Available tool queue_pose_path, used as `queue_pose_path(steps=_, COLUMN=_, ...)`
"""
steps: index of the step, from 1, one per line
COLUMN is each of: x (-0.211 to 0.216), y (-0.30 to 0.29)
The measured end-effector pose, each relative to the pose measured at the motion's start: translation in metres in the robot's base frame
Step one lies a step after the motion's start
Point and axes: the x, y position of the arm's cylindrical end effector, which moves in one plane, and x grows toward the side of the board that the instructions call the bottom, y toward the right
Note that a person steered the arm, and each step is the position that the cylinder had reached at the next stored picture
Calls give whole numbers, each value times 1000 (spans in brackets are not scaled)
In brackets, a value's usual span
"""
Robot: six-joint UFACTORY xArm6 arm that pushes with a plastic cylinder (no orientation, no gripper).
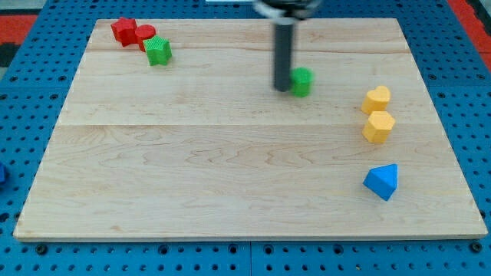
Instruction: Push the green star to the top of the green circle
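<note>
The green star lies near the view's top left, touching a red block beside it. The green circle lies right of the view's centre, in the upper half. My tip stands right against the green circle's left side. The rod rises straight up from there to the view's top. The green star is far to the left of my tip.
Two red blocks sit at the top left, next to the green star. A yellow heart and a yellow hexagon lie at the right. A blue triangular block lies at the lower right. The wooden board rests on a blue perforated base.
</note>
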Motion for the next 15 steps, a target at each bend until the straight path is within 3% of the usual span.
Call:
queue_pose_path(steps=1, x=-9, y=49)
queue_pose_path(steps=3, x=-35, y=1)
queue_pose_path(steps=5, x=5, y=-240)
queue_pose_path(steps=6, x=-19, y=-333)
queue_pose_path(steps=7, x=-67, y=-340)
queue_pose_path(steps=9, x=-79, y=-218)
queue_pose_path(steps=10, x=-94, y=-240)
queue_pose_path(steps=11, x=-116, y=-224)
queue_pose_path(steps=13, x=-45, y=-100)
queue_pose_path(steps=14, x=-45, y=-13)
queue_pose_path(steps=15, x=-49, y=-32)
